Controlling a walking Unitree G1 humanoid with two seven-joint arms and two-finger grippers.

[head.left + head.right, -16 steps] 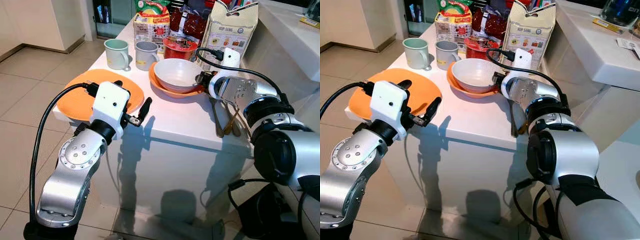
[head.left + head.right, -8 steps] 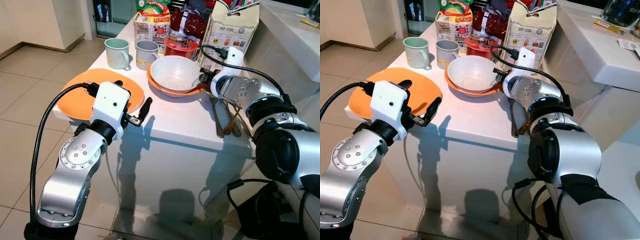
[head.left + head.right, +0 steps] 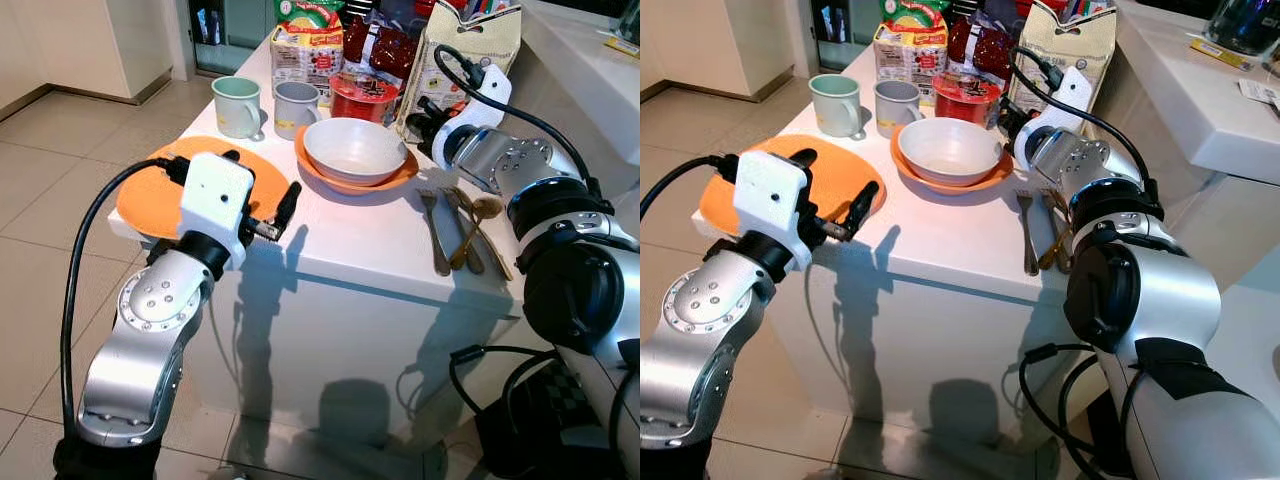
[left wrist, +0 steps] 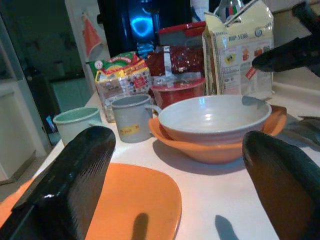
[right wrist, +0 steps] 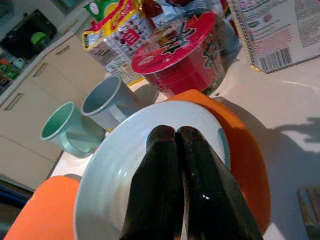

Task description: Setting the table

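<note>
A white bowl (image 3: 355, 150) sits nested in an orange dish (image 3: 345, 184) near the middle of the white table (image 3: 350, 250). A flat orange plate (image 3: 150, 195) lies at the table's left corner. A fork, knife and spoon (image 3: 460, 230) lie together to the right of the bowl. My right gripper (image 3: 428, 108) is shut with nothing in it, just past the bowl's right rim; its fingers (image 5: 175, 190) point over the bowl. My left gripper (image 3: 263, 172) stands open over the orange plate's near edge, its fingers (image 4: 70, 185) spread wide and facing the bowl (image 4: 215, 117).
A green mug (image 3: 236, 106) and a grey mug (image 3: 295, 108) stand behind the plate. A red noodle cup (image 3: 363, 97), snack packs (image 3: 305, 45) and a paper bag (image 3: 460, 50) crowd the table's back. A white counter (image 3: 580, 70) rises on the right; tiled floor (image 3: 50, 200) lies on the left.
My right gripper has risen from the bowl's right rim. The bowl and dish, tilted half a second ago, now sit level. The left arm has barely moved.
</note>
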